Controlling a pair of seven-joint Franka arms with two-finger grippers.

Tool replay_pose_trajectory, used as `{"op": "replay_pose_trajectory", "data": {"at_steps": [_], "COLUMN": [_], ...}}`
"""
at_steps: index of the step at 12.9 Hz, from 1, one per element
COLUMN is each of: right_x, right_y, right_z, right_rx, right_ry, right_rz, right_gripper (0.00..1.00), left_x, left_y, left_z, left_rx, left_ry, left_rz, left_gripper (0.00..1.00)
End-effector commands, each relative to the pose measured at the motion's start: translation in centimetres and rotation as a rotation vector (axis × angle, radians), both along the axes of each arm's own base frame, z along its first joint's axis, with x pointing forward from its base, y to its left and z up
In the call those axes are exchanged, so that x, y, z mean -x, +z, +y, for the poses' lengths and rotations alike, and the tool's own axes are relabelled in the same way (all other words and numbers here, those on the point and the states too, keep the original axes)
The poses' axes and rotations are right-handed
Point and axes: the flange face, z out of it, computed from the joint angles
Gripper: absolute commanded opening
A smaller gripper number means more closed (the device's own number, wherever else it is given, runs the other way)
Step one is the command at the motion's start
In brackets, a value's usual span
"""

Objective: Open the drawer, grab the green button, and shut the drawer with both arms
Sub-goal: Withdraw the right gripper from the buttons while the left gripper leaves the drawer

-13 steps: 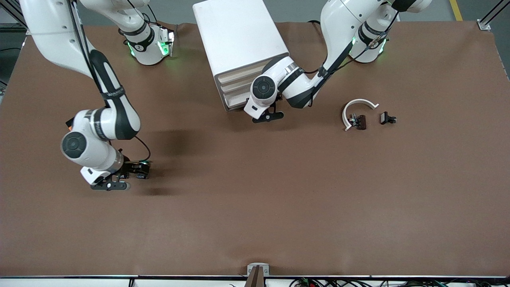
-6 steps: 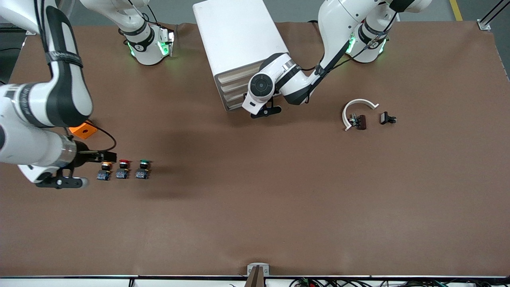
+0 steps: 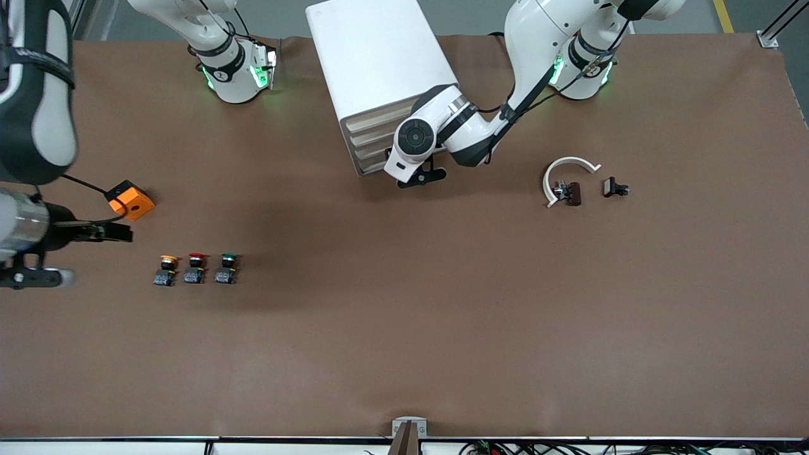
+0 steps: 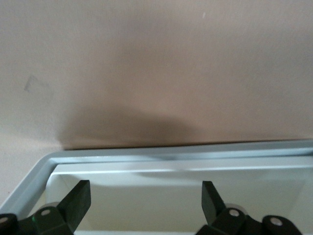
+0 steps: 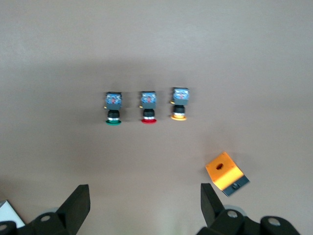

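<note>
Green, red and yellow-orange caps top three push buttons standing in one short row on the brown table [image 3: 404, 354], toward the right arm's end. Going along the row from that end: the yellow-orange button [image 3: 165, 270], the red button [image 3: 194, 268], then the green button [image 3: 225, 268]. Each lies on its side, its long axis running near to far, cap pointing away from the front camera and blue base toward it. One orange block [image 3: 131, 200] sits farther from the front camera than the row, well apart from it.

The right gripper [image 3: 117, 234] hangs over bare table at the right arm's end, between the block and the row, jaws spread and empty; in the right wrist view both fingers [image 5: 78, 205] frame the three buttons and the block. Half a second ago it hovered just beside the yellow-orange button; it has since pulled away toward the table's edge and risen.

One white cabinet [image 3: 379, 63] with four cream-edged drawers stands mid-table. The left gripper [image 3: 420, 178] is at the cabinet's front, by the lowest drawer [image 3: 370, 165], which is shut; the arm has barely shifted. The left wrist view shows its jaws spread, a white rim [image 4: 166, 156] between them.

Toward the left arm's end lie one curved white piece [image 3: 569, 165] and two small dark parts [image 3: 572, 193].
</note>
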Motion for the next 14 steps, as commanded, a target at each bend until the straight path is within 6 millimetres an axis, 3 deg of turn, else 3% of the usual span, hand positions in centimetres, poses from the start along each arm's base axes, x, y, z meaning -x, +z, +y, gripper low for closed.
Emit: {"op": "replay_pose_trajectory", "data": {"at_steps": [1, 3, 6, 7, 9, 10, 14], "right_x": [0.3, 0.2, 0.6, 1.7, 3.3, 4.2, 7.4], "right_y": [4.1, 4.8, 5.7, 8.0, 8.8, 10.5, 14.6], "right_z": [-2.5, -3.2, -2.4, -2.4, -3.1, -2.9, -2.3], "right_rx": [0.011, 0.004, -0.016, -0.016, -0.025, -0.027, -0.031], "right_ry": [-0.022, -0.041, -0.038, -0.038, -0.05, -0.041, -0.043], "right_rz": [-0.042, -0.066, -0.074, -0.108, -0.066, -0.083, -0.112], "right_gripper": [1.0, 1.0, 1.0, 1.0, 1.0, 1.0, 1.0], "left_x": [-5.6, -10.8, -17.6, -19.0, -21.5, -21.8, -25.1], "left_y": [1.8, 4.2, 9.3, 11.0, 13.5, 14.4, 22.5], "left_z": [2.4, 5.5, 11.4, 13.3, 16.8, 17.6, 24.5], "left_rx": [0.01, -0.004, 0.001, 0.005, 0.012, 0.001, -0.094], "left_ry": [0.092, 0.142, 0.224, 0.254, 0.277, 0.249, 0.108], "left_rz": [-0.049, -0.146, -0.271, -0.293, -0.316, -0.307, -0.431], "left_gripper": [1.0, 1.0, 1.0, 1.0, 1.0, 1.0, 1.0]}}
